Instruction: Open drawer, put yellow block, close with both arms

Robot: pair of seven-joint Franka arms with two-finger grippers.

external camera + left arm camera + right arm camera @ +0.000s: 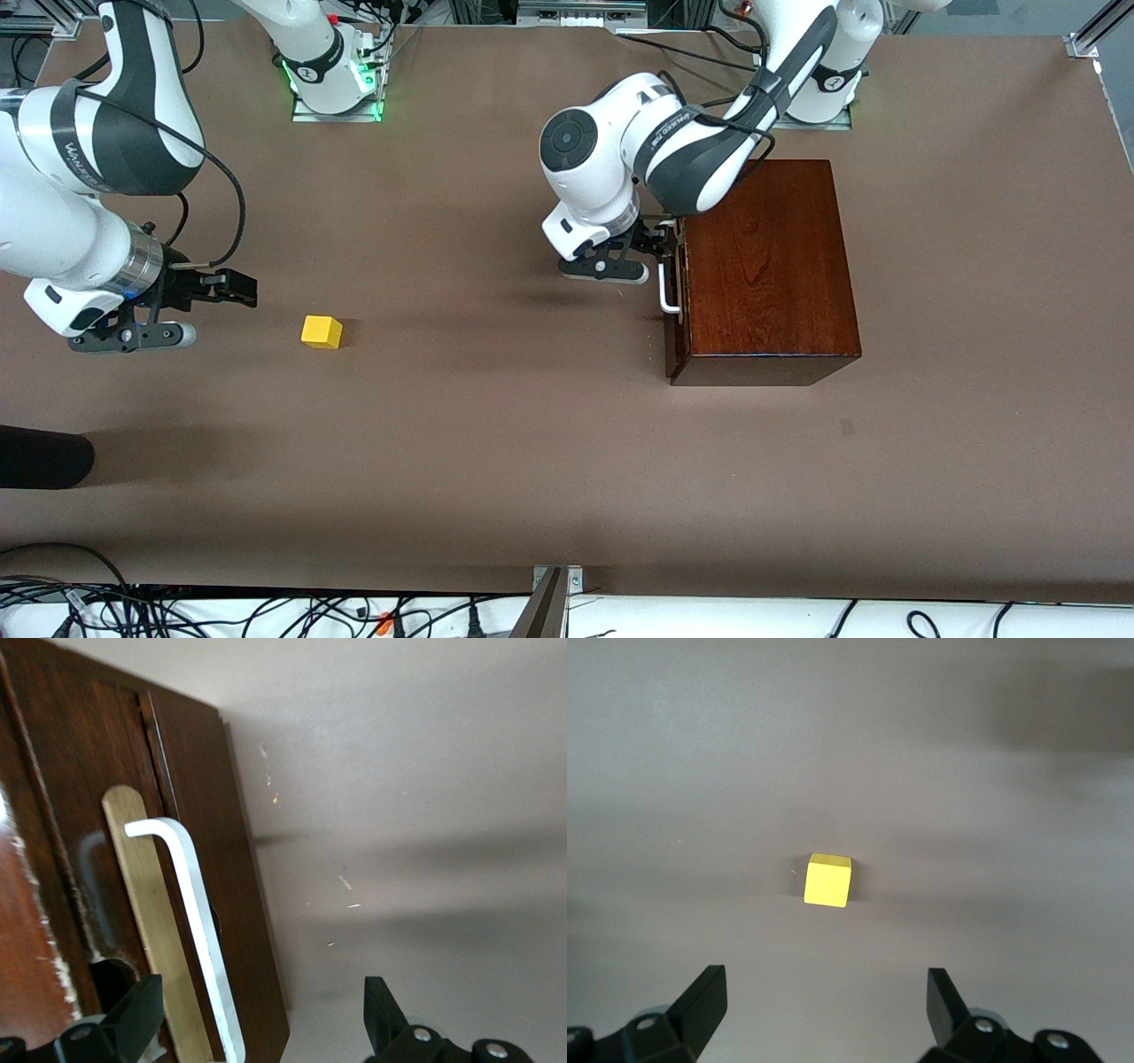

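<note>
Front view, nearest the camera first: the yellow block (321,331) sits alone on the brown table (496,461) toward the right arm's end, a small hard-edged cube that looks light and rigid, best pinched across two flat parallel faces, since a corner grip would likely let it twist. The right gripper (237,288) hangs high above and short of the block at the right arm's end of the table, its jaws spread wide and holding nothing. Seen from the right wrist, the cube (828,880) lies ahead of the parted fingertips (704,997), roughly centred between them but not yet inside their span, so a descent toward it would probably bring it between the pads.

Farther from the camera, at the left arm's end, stands the glossy reddish-brown wooden box (766,266) with the drawer (680,301) shut flush in its front. The white handle (666,288), a thin stiff bar, looks smooth and possibly slippery; it appears best gripped at mid-length so the tray draws out straight rather than racking. The left gripper (660,246) is still above and short of the drawer handle, released. The left wrist view shows the handle (190,904) running beyond the spread fingers (133,1014), nearer one finger than the other, not yet clasped.
</note>
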